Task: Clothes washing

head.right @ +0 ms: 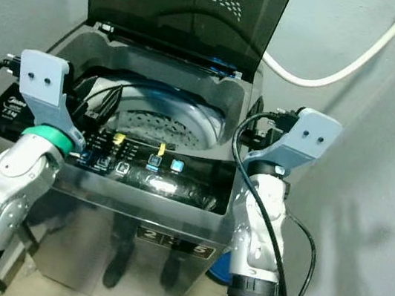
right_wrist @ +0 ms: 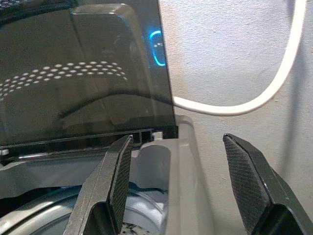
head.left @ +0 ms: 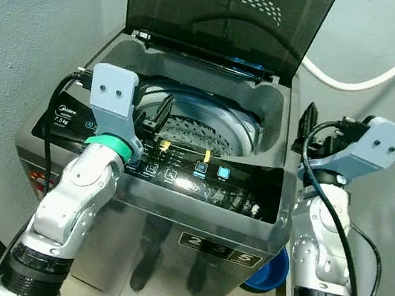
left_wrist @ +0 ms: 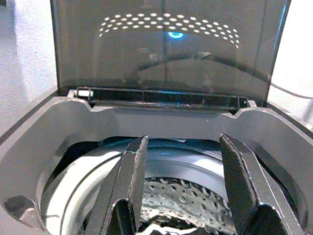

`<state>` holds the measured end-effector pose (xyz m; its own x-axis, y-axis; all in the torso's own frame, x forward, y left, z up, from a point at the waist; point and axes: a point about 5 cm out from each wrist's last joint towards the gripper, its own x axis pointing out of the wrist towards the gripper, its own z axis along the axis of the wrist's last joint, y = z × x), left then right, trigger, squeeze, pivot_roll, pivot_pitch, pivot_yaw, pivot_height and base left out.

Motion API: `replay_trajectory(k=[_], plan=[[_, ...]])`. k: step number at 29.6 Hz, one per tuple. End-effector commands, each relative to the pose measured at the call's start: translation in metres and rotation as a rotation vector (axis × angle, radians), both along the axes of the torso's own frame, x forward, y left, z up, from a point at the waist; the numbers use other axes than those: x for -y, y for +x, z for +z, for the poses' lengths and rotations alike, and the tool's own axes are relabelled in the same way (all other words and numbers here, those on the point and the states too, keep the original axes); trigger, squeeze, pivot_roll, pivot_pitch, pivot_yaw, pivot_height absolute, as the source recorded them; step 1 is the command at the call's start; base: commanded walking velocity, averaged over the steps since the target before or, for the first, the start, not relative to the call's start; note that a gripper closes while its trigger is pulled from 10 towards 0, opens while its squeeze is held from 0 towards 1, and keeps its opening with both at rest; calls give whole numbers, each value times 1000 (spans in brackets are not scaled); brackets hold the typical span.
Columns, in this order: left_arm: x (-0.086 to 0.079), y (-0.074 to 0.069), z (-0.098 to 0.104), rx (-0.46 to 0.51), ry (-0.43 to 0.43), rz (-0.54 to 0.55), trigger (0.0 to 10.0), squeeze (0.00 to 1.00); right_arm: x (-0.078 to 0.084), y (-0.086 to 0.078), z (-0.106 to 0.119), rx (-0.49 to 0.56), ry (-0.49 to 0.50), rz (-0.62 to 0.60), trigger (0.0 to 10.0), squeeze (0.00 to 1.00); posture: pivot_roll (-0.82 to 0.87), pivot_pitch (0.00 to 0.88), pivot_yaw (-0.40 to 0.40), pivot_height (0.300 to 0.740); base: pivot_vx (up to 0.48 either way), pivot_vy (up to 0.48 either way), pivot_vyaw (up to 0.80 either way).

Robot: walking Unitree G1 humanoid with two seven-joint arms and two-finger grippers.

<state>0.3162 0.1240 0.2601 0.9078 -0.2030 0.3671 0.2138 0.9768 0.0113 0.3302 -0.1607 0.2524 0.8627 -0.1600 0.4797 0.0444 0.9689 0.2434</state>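
A grey top-loading washing machine (head.left: 192,226) stands before me with its dark tinted lid (head.left: 227,10) raised upright. Its perforated steel drum (head.left: 196,131) lies open to view below the rim. My left gripper (left_wrist: 183,147) hovers over the front left of the drum opening, fingers (left_wrist: 132,166) spread open with nothing between them. My right gripper (right_wrist: 178,142) is at the machine's right edge, near the lid's hinge corner, also open and holding nothing. The lit control panel (head.left: 200,178) runs along the front, just behind my left wrist.
A white hose (head.left: 390,70) curves along the wall behind the machine on the right. A blue basin (head.left: 267,275) sits on the floor by the machine's right front corner. Walls close in on both sides.
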Motion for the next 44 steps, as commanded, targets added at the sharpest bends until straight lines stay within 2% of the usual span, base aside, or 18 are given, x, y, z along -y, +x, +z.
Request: replay_trajectory(k=[1, 8, 18, 32, 44], plan=[[1, -1, -1, 12, 15, 8, 10000, 0, 2, -2, -4, -16, 2, 0, 10000, 0, 66, 17, 1, 740, 0, 0, 0], [-3, 0, -4, 9, 27, 29, 10000, 0, 5, 0, -6, -28, -2, -7, 10000, 0, 67, 14, -4, 740, 0, 0, 0], [-9, 4, -3, 16, 27, 39, 10000, 0, 0, 2, -5, -38, -29, 0, 10000, 0, 58, 0, 5, 740, 0, 0, 0], [-9, 7, -4, 17, 32, 39, 10000, 0, 1, 4, -8, -43, -32, -2, 10000, 0, 54, 0, 6, 740, 0, 0, 0], [-15, 7, -2, 27, 33, 63, 10000, 0, 0, 5, -9, -44, -31, 10, 10000, 0, 70, 0, 2, 740, 0, 0, 0]])
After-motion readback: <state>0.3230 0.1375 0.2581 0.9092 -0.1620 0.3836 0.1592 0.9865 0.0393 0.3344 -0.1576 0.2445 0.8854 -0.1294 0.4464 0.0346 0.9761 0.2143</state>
